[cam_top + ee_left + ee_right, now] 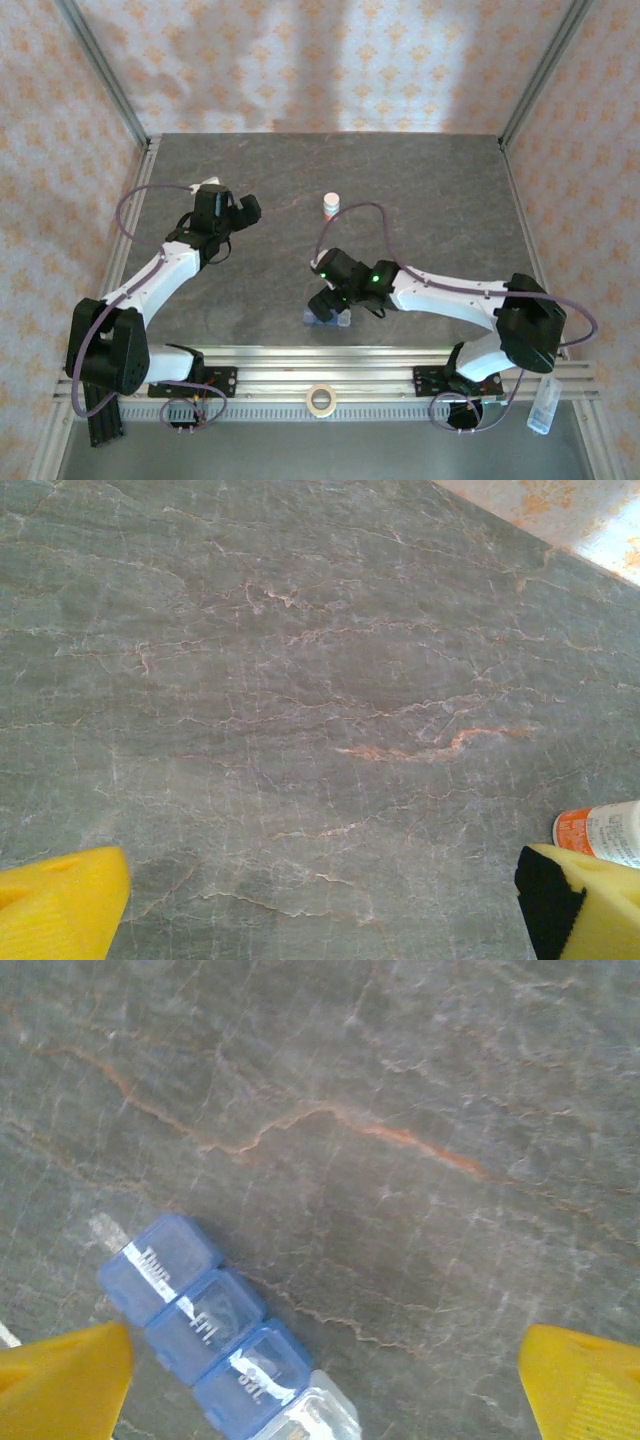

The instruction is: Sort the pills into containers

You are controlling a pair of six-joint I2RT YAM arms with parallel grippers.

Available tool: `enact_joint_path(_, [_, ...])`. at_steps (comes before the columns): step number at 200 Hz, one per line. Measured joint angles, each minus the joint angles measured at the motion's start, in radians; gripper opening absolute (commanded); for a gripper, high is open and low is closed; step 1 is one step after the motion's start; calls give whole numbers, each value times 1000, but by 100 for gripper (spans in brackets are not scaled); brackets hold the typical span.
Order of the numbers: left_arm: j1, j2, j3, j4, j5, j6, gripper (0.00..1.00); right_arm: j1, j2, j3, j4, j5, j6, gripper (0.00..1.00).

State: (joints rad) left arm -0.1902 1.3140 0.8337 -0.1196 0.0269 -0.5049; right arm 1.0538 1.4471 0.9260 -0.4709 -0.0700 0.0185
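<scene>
Table: grey veined stone, patterned walls on three sides.

Containers: a flat strip lying on the table near its near edge, about centre, just beyond the metal rail. In the right wrist view the containers run diagonally: three translucent blue compartments with white lettering on the lids, the middle one reading "Fri", then a paler clear compartment at the bottom edge of that view. The lids look closed.

Right gripper: directly over the strip and hiding part of it in the top view. In the wrist view the right gripper has its jaws spread wide, with the yellow pads at opposite bottom corners. The strip lies between them, closer to the left-hand pad. Nothing is gripped. I cannot tell whether that pad touches the strip.

Left gripper: far left of the table, well apart from the strip. In the wrist view the left gripper also has its jaws wide apart, over bare stone and holding nothing.

White bottle: upright with an orange-red band, centre of the table, far from the strip. It also shows just beside the right-hand pad in the left wrist view.

Tape roll: on the rail, near of the strip.
</scene>
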Motion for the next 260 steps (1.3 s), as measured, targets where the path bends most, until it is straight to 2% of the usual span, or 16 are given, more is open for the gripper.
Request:
enact_joint_path(52, [0, 11, 6, -3, 3, 0, 100, 45, 95, 3, -35, 0, -21, 100])
enact_joint_path(175, [0, 50, 35, -5, 19, 1, 100, 45, 153, 3, -45, -7, -43, 100])
enact_joint_path(260, [0, 50, 35, -7, 23, 0, 100, 20, 175, 0, 23, 64, -51, 100])
